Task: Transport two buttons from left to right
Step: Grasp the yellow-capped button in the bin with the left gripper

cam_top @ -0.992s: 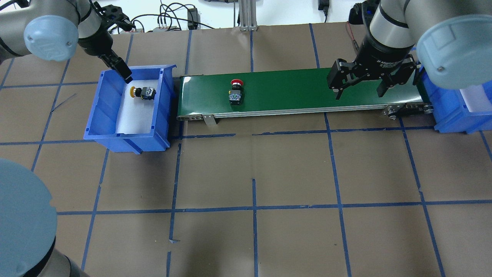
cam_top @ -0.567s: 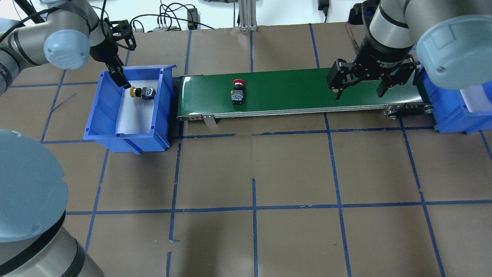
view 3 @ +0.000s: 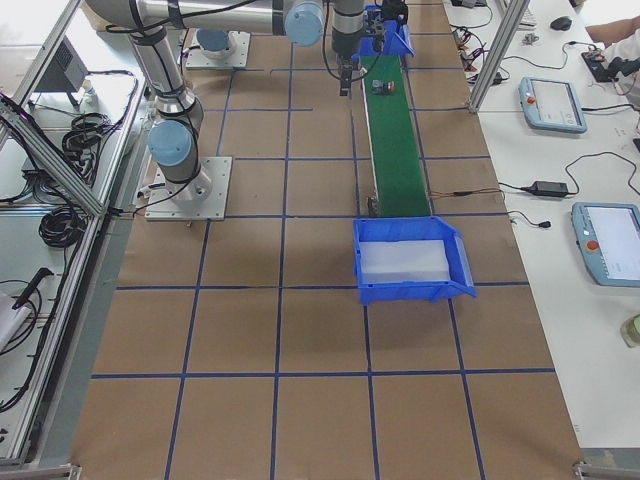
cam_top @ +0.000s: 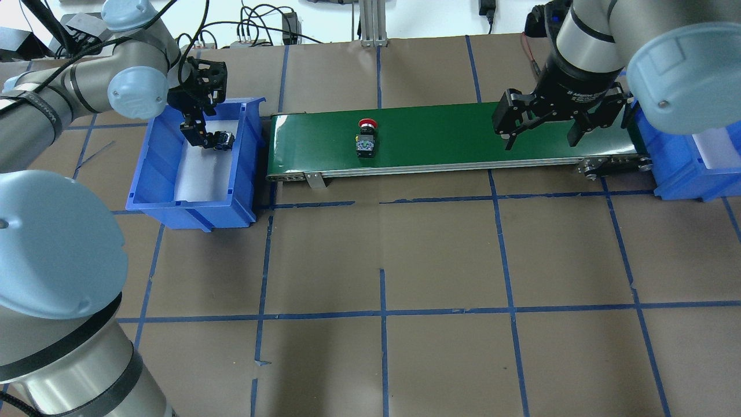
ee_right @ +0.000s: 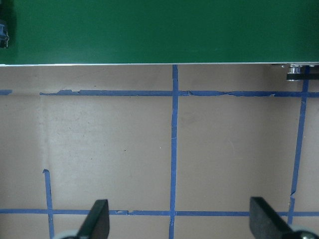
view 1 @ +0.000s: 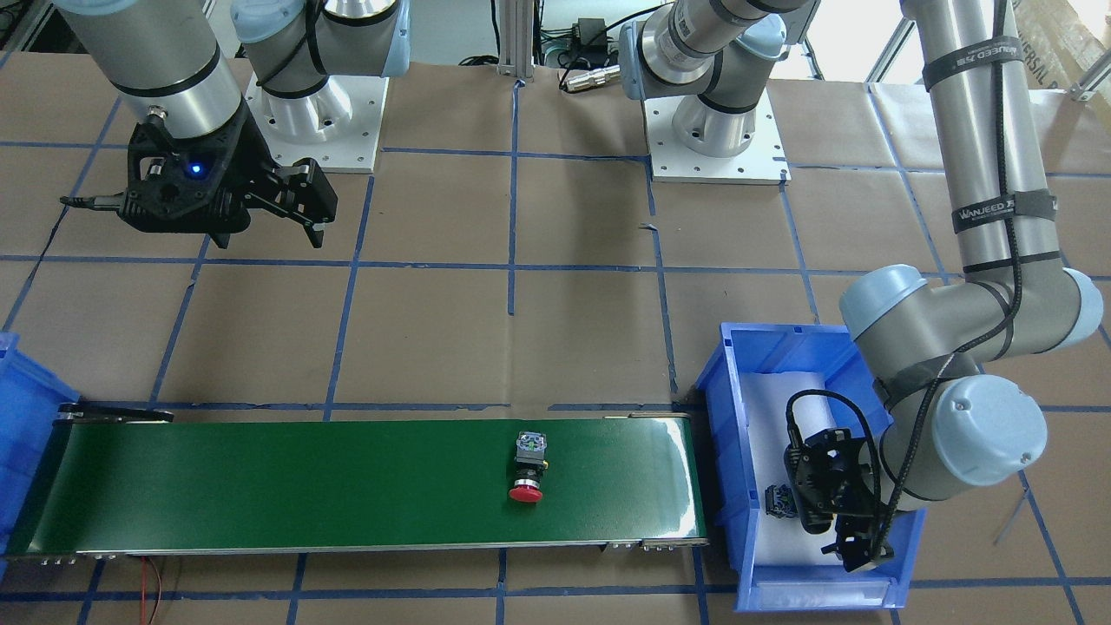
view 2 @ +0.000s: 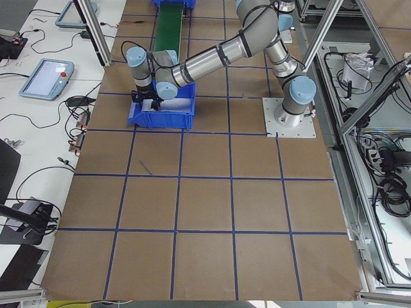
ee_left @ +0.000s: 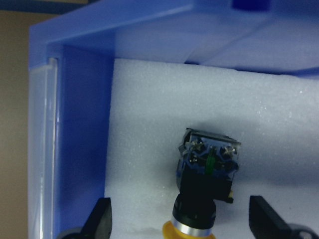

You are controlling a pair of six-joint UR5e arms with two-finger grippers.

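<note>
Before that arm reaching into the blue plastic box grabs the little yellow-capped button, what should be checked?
1. Left gripper open: ok, fingers apart.
2. Yellow-capped push-button with grey contact block lies between the fingers: ok.
3. Button apart from the blue plastic bin walls, on the white foam pad: ok.
4. Fingers low enough to grip: cannot tell.
5. Red mushroom-capped button sits mid-belt on the green conveyor, away from the bin end: ok.
6. Right gripper open above the table beside the belt: ok.
</note>
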